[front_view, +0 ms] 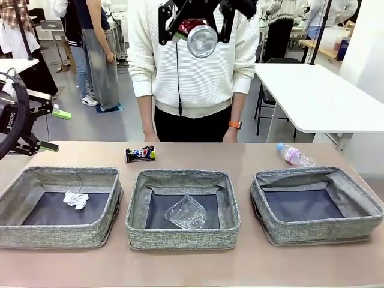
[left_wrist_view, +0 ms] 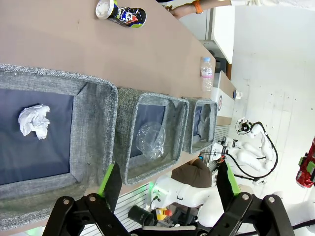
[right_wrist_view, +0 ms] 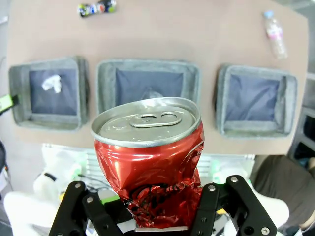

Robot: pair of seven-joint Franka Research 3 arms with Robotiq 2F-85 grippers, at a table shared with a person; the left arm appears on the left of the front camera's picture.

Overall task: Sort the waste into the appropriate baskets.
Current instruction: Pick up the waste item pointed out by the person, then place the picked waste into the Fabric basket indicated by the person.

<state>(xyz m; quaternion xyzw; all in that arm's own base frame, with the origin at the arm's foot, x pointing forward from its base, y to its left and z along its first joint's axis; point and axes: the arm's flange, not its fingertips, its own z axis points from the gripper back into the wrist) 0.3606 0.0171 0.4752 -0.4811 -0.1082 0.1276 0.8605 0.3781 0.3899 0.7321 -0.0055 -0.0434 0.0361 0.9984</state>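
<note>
The dented red can was held high above the near middle of the table by the right gripper. Its long axis was laid across the fingers and its base was pointed nearward. Its round lid was shown by the right wrist view, its base by the front view, and the left gripper was seen wide open at the left.
</note>
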